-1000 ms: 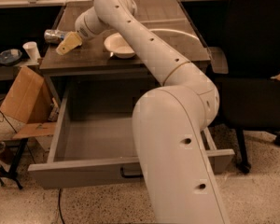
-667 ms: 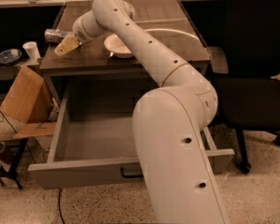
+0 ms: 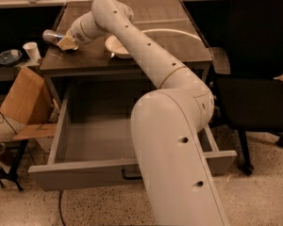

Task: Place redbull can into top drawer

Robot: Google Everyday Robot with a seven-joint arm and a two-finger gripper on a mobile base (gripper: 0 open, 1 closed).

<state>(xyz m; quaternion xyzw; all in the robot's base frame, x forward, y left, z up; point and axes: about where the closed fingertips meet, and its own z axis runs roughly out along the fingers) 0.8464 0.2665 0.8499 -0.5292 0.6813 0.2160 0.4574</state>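
The redbull can lies on its side at the far left edge of the brown table top. My gripper is at the can's right end, low over the table; I cannot see whether it touches the can. The top drawer is pulled wide open below the table, grey and empty inside. Its dark handle shows partly beside my arm. My arm's white body hides the drawer's right part.
A white bowl sits on the table just right of my gripper. A white paper cup and a dark dish stand on a low shelf at left. A cardboard box leans beside the drawer. A black chair stands at right.
My gripper has partly closed and now sits right against the can's end. The can has shifted slightly and the drawer has not moved.
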